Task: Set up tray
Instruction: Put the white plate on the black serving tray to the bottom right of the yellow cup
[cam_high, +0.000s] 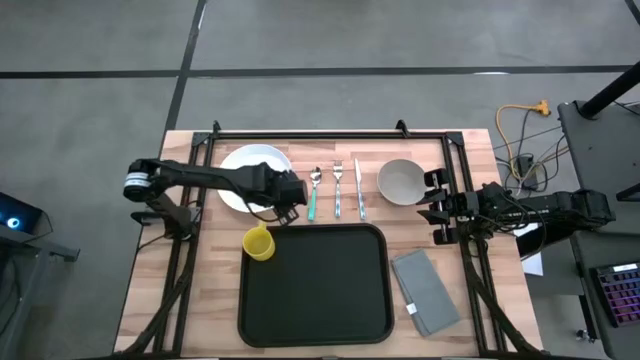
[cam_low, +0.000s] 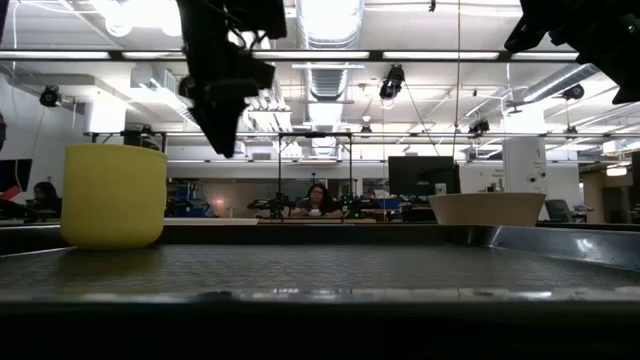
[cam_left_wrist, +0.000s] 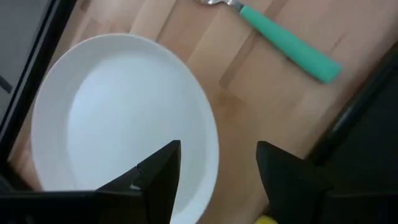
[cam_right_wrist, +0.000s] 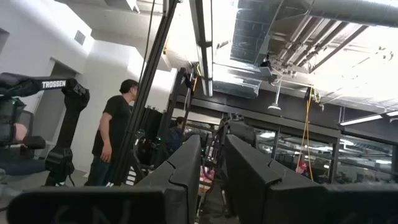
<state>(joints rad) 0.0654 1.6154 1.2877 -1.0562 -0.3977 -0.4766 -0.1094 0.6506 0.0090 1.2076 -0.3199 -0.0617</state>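
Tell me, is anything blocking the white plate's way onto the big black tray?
Partly. The yellow cup sits inside the black rectangular tray's near corner, on the side toward the round white plate. The left gripper, jaws open, hovers at the plate's edge.

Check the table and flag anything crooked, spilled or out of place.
One small thing. The grey napkin lies askew, angled against the black tray beside it. The yellow cup stands upright in the tray's upper left corner, inside its rim. No spill or damage shows; the cutlery lies in a row.
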